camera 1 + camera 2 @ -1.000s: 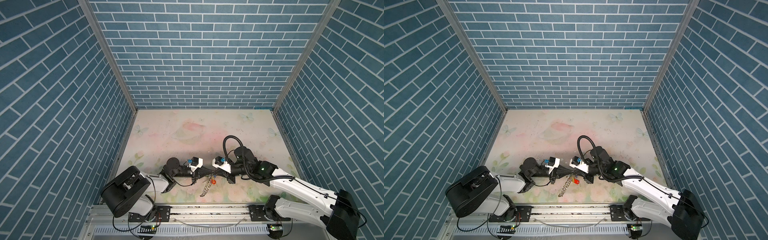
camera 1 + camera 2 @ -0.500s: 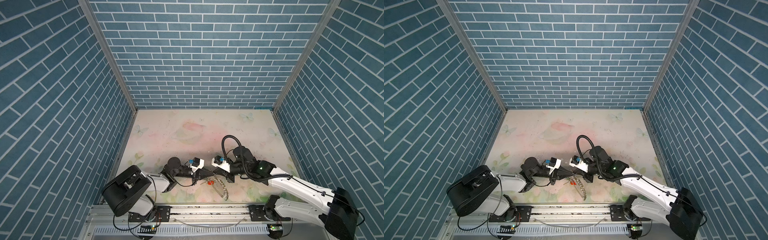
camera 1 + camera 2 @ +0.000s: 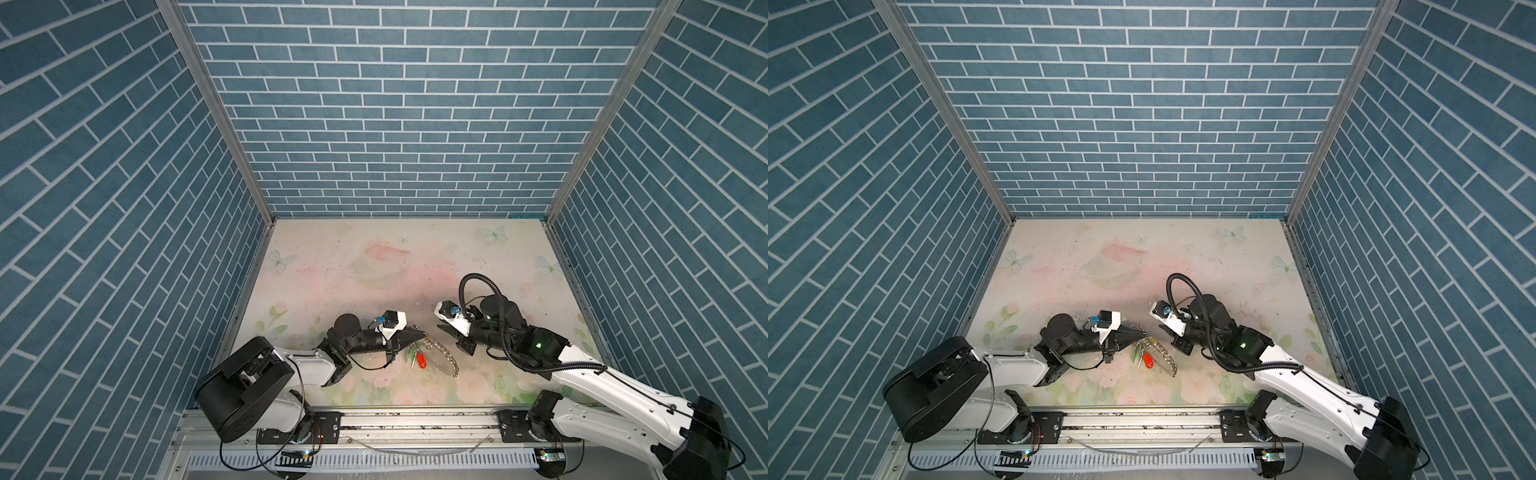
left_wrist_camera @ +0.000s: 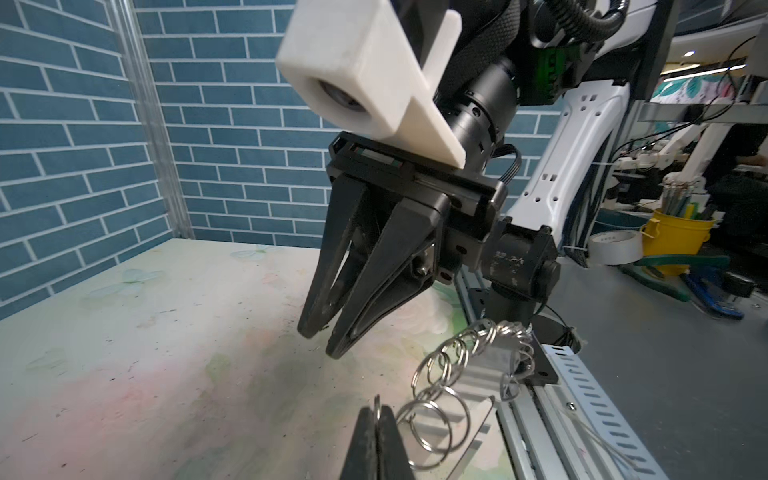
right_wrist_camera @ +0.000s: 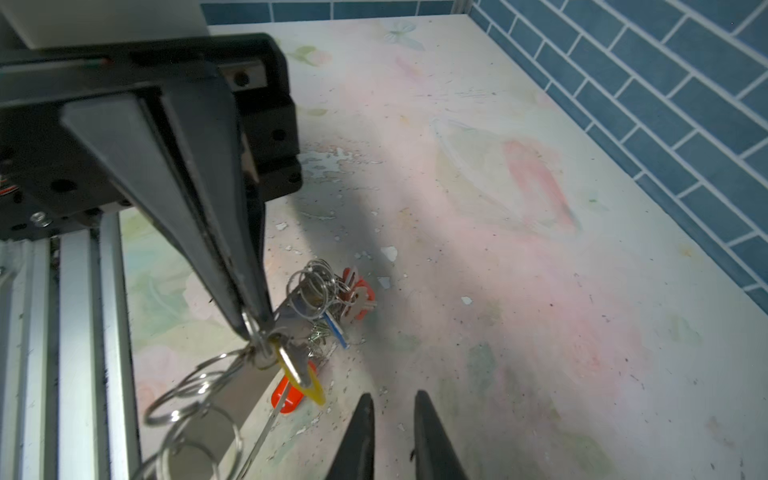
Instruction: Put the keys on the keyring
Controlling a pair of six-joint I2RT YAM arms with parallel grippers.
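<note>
Change noted: the right gripper [image 5: 392,411], tip to tip with the left gripper [image 5: 255,326] over the keyring [image 4: 484,370] a second ago, has been drawn back and now stands well apart from it
Right jaws: slightly parted, with nothing between them
Left jaws: closed on one wire ring of the keyring, which is held clear of the surface [image 3: 374,257] at that end
Keyring position: swung round in the last second, so that its free end now trails toward the right arm and hangs clear of the surface
Location of keys [image 5: 297,370]: hung directly at the left jaw tips, touching the pinched ring
Bearing on task: the release is judged to follow a threading attempt, but whether the yellow tag is fully on the ring cannot be told
Surroundings: a red tag [image 3: 422,362], a green tag [image 3: 409,353] and a blue tag [image 5: 336,330] are bunched just below the left jaws
Obstructions: the grip point is crowded by loose rings and the bunched tags, so snagging is judged likely on any renewed approach
</note>
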